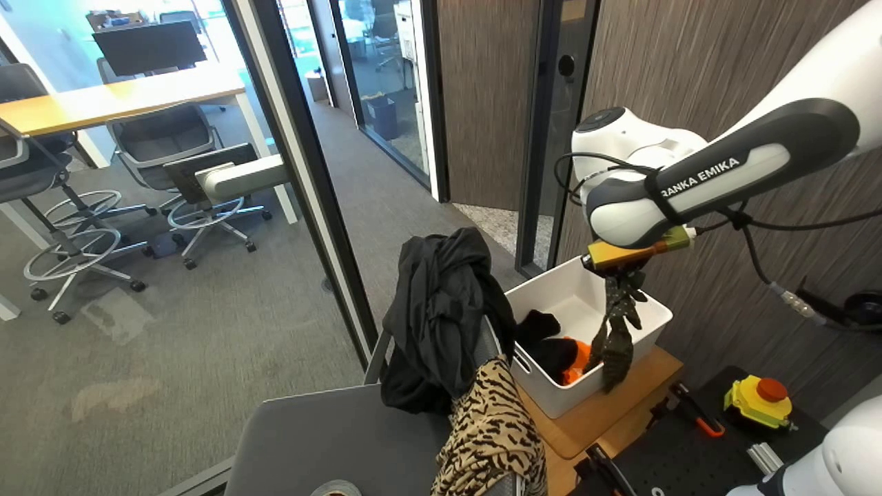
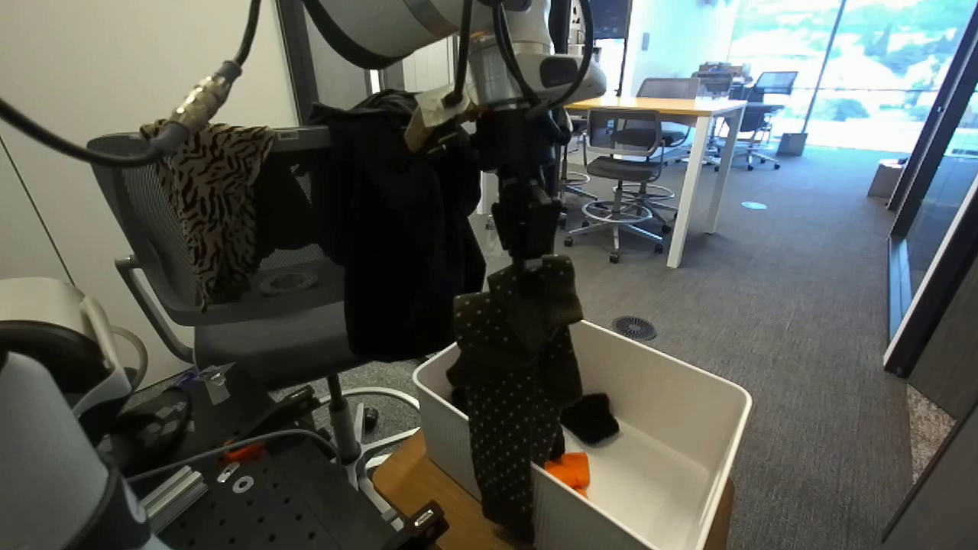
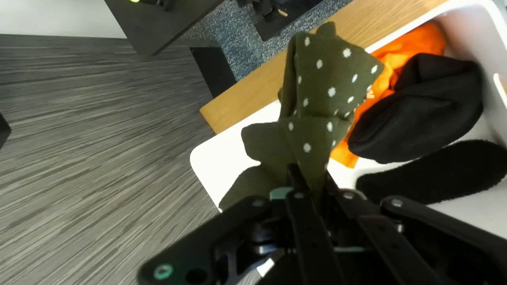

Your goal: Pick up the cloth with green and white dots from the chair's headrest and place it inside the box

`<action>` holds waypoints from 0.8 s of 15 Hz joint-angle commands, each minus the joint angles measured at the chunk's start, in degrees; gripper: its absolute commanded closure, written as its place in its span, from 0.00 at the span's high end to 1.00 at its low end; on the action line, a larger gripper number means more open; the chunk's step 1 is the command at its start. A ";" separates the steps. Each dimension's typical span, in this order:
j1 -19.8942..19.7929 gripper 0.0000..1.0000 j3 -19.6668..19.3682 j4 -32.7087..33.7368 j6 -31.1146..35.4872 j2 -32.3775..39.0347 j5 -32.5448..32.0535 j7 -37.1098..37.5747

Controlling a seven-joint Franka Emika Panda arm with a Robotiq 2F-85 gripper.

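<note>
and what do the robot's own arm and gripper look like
The arm is white with rounded segments, dark grey panels and lettering that shows as RANKA EMIKA, a black strap beside it. Black cables run off it, one with a metallic connector. The gripper is black, with jointed links and round bolt heads.

Olive-green cloth (image 3: 317,99), pale dots; plain white box (image 2: 665,405).
I record tan-and-black animal print on the draped fabric (image 1: 493,427), solid black on the garment (image 1: 441,310).
</note>
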 commanded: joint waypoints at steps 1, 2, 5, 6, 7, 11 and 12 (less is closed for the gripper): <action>1.72 0.10 -1.20 7.48 -3.08 2.61 -5.00 3.25; 1.91 0.10 -1.35 9.12 -3.60 2.98 -6.45 3.89; 2.38 0.10 -2.08 14.27 -5.16 4.52 -9.95 4.64; 2.54 0.10 -2.38 15.55 -5.46 4.97 -10.77 4.80; 2.73 0.10 -2.70 16.80 -5.79 5.52 -11.52 4.90; 3.58 0.10 -4.32 19.08 -6.23 7.91 -11.33 4.70; 3.86 0.10 -4.78 19.01 -6.31 8.51 -10.22 4.04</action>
